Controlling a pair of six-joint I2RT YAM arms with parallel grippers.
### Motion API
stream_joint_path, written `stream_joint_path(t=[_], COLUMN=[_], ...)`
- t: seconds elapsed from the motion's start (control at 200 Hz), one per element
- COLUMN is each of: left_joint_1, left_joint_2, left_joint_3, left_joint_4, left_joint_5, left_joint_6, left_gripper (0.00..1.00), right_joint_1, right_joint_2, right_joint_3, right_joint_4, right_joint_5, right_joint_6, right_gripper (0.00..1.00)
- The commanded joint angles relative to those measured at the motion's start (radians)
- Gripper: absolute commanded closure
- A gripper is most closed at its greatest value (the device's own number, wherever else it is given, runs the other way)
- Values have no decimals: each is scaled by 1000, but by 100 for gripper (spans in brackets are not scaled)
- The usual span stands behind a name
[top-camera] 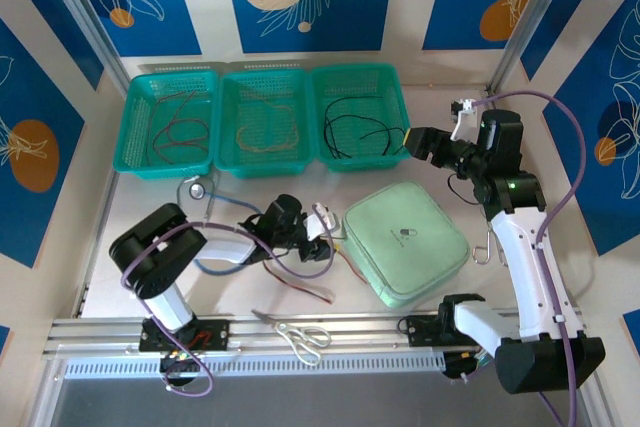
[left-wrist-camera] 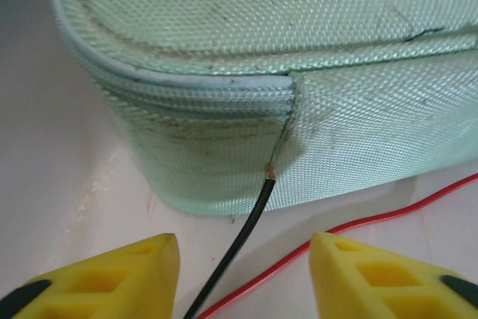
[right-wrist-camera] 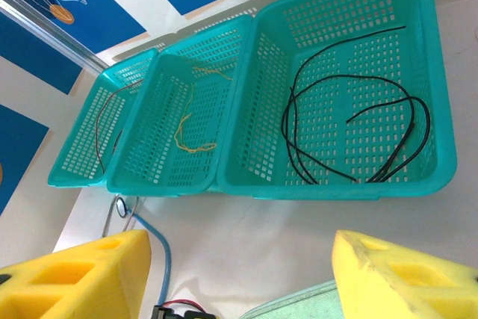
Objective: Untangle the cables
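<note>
Top view: three baskets stand in a row at 12 o'clock. The left basket (top-camera: 168,171) holds red cables (top-camera: 180,130), the middle basket (top-camera: 265,169) a tan cable (top-camera: 265,137), and the right basket (top-camera: 360,164) black cables (top-camera: 355,132). The left gripper (top-camera: 325,230) lies low at centre, with the pouch (top-camera: 405,242) just at its 3 o'clock and loose cables (top-camera: 305,285) at its 6. The right gripper (top-camera: 415,139) hangs at 3 o'clock of the right basket.

Left wrist view: the left gripper (left-wrist-camera: 243,274) has its jaws parted, gripping nothing. A loose black cable (left-wrist-camera: 246,233) runs up the gap, touching neither finger, to the pouch (left-wrist-camera: 299,72) at 12. A loose red cable (left-wrist-camera: 358,222) trails off toward 3.

Right wrist view: the right gripper (right-wrist-camera: 243,274) is wide and empty. At 12 are the baskets; the black cables (right-wrist-camera: 351,125), tan cable (right-wrist-camera: 193,136) and red cables (right-wrist-camera: 99,128) each lie in their own.
</note>
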Motion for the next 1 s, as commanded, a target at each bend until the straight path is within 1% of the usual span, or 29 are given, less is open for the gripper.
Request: stream_joint_path(t=[0.0,0.045,0.11,0.16,0.255,0.35,0.435,0.525,0.69,0.825,0.915,0.995], left_joint_1=[-9,-10,-9,-10,-9,-9,-9,-9,-9,-3,10,34], left_joint_2=[28,31,37,41,40,18,-26,-95,-244,-318,-346,-357], left_joint_3=[16,21,39,47,45,42,45,58,99,219,308,387], left_joint_4=[-36,-35,-55,-65,-62,-71,-121,-211,-364,-564,-682,-761], left_joint_5=[41,37,38,39,36,24,15,-10,-96,-169,-181,-164], left_joint_6=[20,22,28,30,36,28,33,46,56,57,55,45], left_gripper=[53,54,59,68,87,100,100,100,100,100,100,100], right_joint_1=[-6,-7,-10,-12,-14,-14,-14,-13,8,55,85,110], right_joint_2=[-1,1,3,5,7,4,2,1,1,3,5,8], right_joint_3=[-5,-1,2,5,14,17,17,11,-12,-34,-55,-89], right_joint_4=[1,-3,-4,-5,-11,-14,-16,-6,27,67,125,219], right_joint_5=[-27,-27,-28,-32,-36,-42,-42,-49,-66,-77,-109,-162], right_joint_6=[-9,-14,-19,-20,-24,-24,-21,-12,18,34,44,59], right_gripper=[35,35,35,35,35,35,35,35,35,35,35,35])
